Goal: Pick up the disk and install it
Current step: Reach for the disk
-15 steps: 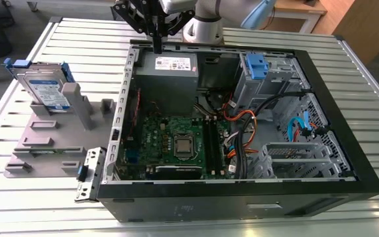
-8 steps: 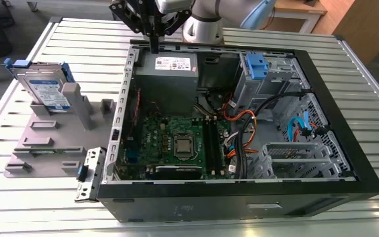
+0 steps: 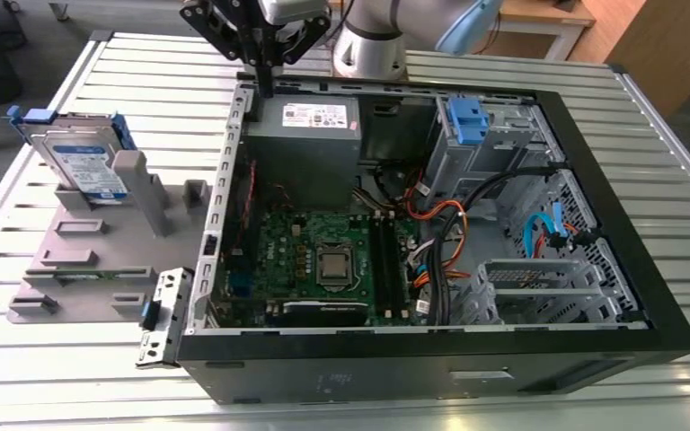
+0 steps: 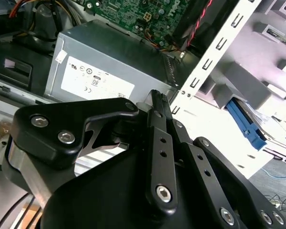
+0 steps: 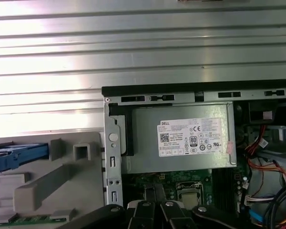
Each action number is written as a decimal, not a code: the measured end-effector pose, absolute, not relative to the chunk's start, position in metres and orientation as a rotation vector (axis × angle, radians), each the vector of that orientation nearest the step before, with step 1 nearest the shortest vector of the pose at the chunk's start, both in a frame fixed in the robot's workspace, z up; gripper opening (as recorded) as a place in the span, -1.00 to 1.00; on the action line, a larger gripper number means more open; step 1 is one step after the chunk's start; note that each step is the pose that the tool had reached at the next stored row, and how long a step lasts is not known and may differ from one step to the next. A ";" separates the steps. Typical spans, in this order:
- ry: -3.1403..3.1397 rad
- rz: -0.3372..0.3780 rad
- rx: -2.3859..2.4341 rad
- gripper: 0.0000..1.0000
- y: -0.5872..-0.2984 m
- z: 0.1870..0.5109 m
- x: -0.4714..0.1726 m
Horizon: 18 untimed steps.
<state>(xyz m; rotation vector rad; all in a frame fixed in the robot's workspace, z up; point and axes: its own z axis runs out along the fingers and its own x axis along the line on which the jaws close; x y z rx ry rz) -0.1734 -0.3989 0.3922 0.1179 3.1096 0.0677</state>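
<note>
**Gripper.** The black metal two-fingered gripper (image 3: 266, 86) (image 4: 157, 98) hangs point-down over the rim of the black steel computer case (image 3: 441, 364). The case lies open on its side on the slatted silver metal bench (image 3: 141, 67). The jaws are narrow, drawn together with nothing between them. Whether the tips touch the case rim cannot be told.

**Near the jaws.** Just beside and below the jaws sits the large grey metal power-supply box with a white sticker (image 3: 309, 135) (image 4: 109, 62) (image 5: 181, 143), seated in the corner of the case. Past it, away from the jaws and deeper in the case, lies the green circuit board (image 3: 321, 251). In the exterior view, a bare blue plastic bracket (image 3: 471, 121) sits to the right of the jaws in the grey drive cage, inside the case.

**Task item.** The flat rectangular silver-metal disk with a blue-and-white label and blue plastic rails (image 3: 82, 166) (image 4: 245, 121) (image 5: 19, 156) is not yet installed. It stands outside the case, well apart from the jaws, on their left in the exterior view. It sits on edge, leaning slightly, in a slot of the pale grey plastic fixture block (image 3: 93, 260) (image 4: 243, 81) (image 5: 52, 186). The block rests on the bench just beside the case wall. The label faces the exterior camera (both wrist views catch mostly a blue rail).
</note>
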 end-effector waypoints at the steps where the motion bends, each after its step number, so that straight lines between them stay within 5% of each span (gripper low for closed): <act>1: 3.109 0.068 0.118 -0.79 -0.399 0.392 -0.176; 18: 3.108 0.068 0.118 -0.79 -0.399 0.391 -0.204</act>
